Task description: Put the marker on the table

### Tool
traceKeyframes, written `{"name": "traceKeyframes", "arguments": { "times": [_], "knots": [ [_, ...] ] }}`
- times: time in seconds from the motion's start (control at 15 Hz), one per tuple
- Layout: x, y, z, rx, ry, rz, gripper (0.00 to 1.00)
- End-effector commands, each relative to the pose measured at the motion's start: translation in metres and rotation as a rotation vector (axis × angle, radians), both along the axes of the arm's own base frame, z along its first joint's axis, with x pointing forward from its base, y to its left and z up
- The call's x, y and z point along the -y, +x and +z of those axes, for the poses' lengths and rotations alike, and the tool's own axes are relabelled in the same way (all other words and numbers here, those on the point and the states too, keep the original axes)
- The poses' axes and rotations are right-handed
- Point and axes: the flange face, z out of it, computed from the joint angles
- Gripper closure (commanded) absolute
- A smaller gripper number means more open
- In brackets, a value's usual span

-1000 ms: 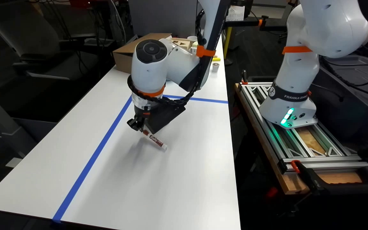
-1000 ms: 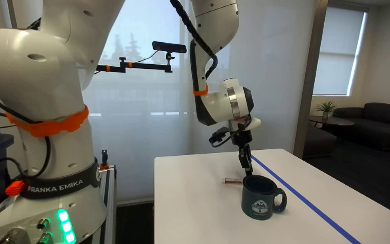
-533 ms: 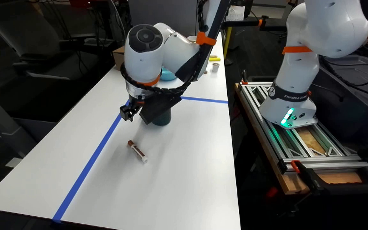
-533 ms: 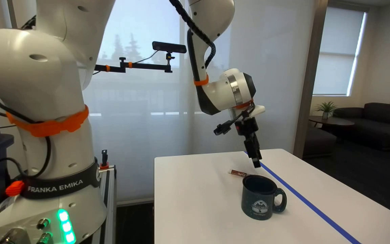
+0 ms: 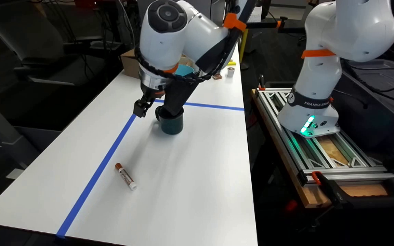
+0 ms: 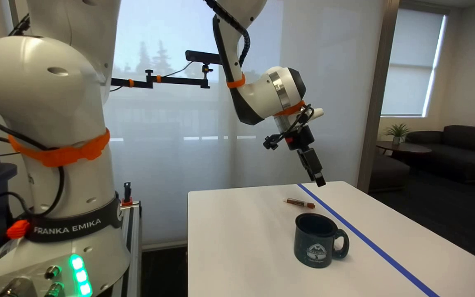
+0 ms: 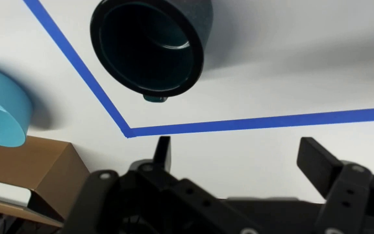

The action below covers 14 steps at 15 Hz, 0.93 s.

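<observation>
The marker (image 5: 126, 177) lies flat on the counter (image 5: 190, 194), well apart from the dark mug (image 5: 171, 124): in an exterior view it is on the near side of this mug, and it lies closer than the mug to the blue tape (image 5: 100, 171), without touching it. The claw (image 7: 235, 152) is spread wide in the wrist view, with nothing between its fingers (image 7: 318, 167), and it appears to hang higher than the mug's rim, toward the side where the mug's handle (image 6: 345, 243) points. I judge that the placing is done, and the step in hand is only to take the claw away. To do this well, it should first rise straight up from the level of the mug and only afterwards swing sideways, because a low swing may hook the handle. I would not bring the fingers together until they are far from the mug. Across the tape from the mug stand a light-blue vessel (image 7: 10, 97) and a cardboard box (image 7: 62, 182), so going low in that direction is not advisable. The marker is round and could roll if bumped; it needs no further touch.
</observation>
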Motion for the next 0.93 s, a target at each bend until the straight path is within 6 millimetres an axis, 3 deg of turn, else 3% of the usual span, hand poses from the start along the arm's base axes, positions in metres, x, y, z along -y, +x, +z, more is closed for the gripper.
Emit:
{"name": "traceKeyframes", "arguments": {
  "times": [0.0, 0.87],
  "knots": [
    [0.0019, -0.0034, 0.0018, -0.010, -0.007, 0.029, 0.00],
    [0.0043, -0.0105, 0.0035, -0.026, -0.016, 0.063, 0.00]
  ]
}}
